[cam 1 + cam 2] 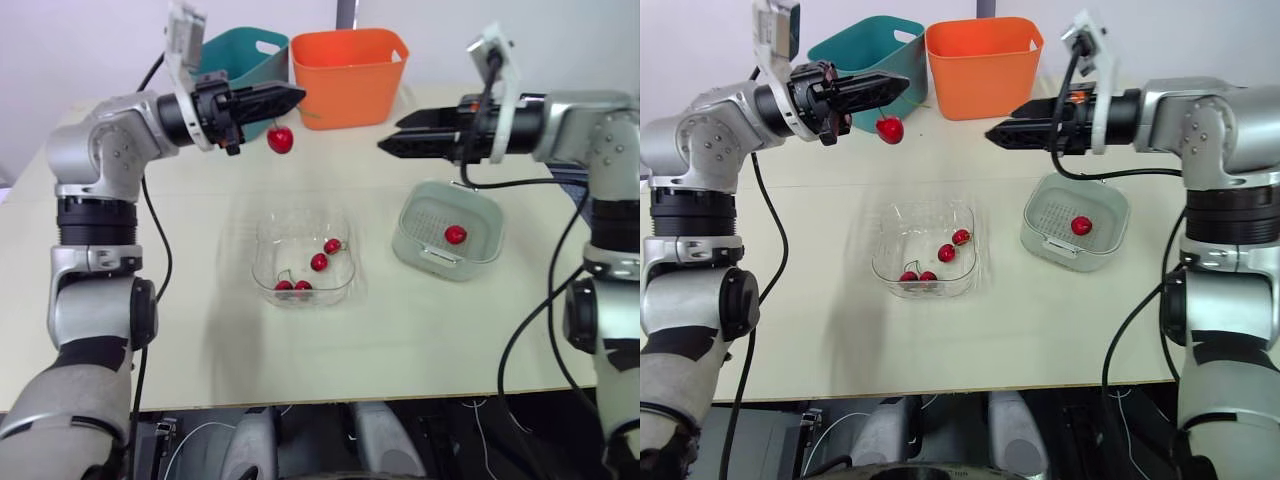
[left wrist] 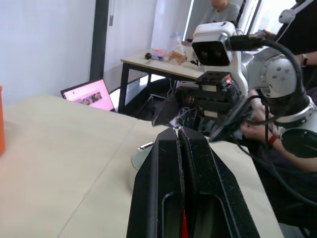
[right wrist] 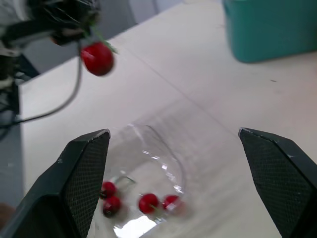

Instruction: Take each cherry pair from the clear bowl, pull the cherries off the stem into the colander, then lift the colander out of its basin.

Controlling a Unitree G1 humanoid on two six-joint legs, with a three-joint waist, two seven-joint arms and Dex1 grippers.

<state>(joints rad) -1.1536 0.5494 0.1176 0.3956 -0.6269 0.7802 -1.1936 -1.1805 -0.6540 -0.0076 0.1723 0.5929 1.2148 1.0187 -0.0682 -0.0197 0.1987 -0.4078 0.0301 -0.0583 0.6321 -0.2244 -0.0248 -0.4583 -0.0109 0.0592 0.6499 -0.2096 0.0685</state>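
Red cherry [image 1: 281,139], likely soft, light and slippery, hangs pinched in left end effector [image 1: 296,97]; right end effector [image 1: 390,134] (spread wide) should grip the fruit gently.

Red cherries [image 1: 319,262] in clear bowl [image 1: 262,236]; red hanging cherry [image 1: 281,139]; white hole-dotted colander [image 1: 436,214], pale green basin [image 1: 405,246]; teal bin [image 1: 240,62], orange bin [image 1: 350,78]; beige table [image 1: 200,335]

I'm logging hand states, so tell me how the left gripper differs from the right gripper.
The left gripper is shut, while the right gripper is open. The left gripper has a cherry hanging from it by its stem; the right gripper is empty. Both are raised above the table, pointing toward each other.
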